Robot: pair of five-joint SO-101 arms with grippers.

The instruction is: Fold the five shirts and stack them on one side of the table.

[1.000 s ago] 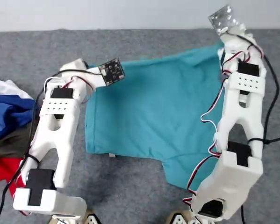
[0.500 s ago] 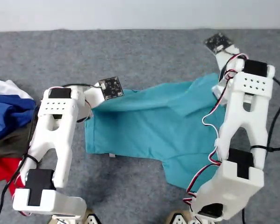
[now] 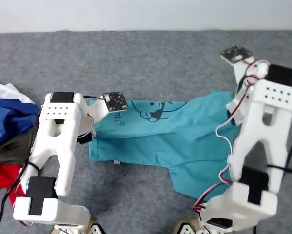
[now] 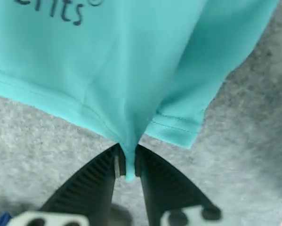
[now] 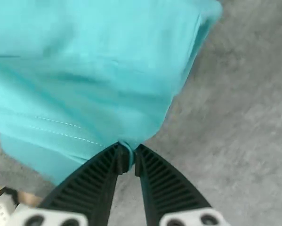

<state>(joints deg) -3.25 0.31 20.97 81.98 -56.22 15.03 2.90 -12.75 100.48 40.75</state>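
1. One teal shirt (image 3: 165,131) lies spread on the grey table (image 3: 150,58) between the two arms. A dark print (image 3: 155,109) shows along its far edge, which is drawn up between the grippers
2. Two grippers, both holding that shirt. The left gripper (image 4: 126,165) has its jaws pinched narrow on a fold of teal cloth, just beside a stitched hem (image 4: 173,129). The right gripper (image 5: 126,157) is closed the same way on a bunched fold at the shirt's other end
3. One pile (image 3: 7,131) sits at the table's left edge, with four garments in it: white farthest, then blue, then dark grey, and red nearest. With the teal shirt, that makes five in all. The pile lies apart from the teal shirt
4. Two arms stand in the way in the high view. The left arm (image 3: 58,136) sits between the pile and the teal shirt and overlaps the shirt's left edge. The right arm (image 3: 258,141) covers much of the shirt's right side
5. On each wrist a small board (image 3: 115,101) hides the jaws below it from above
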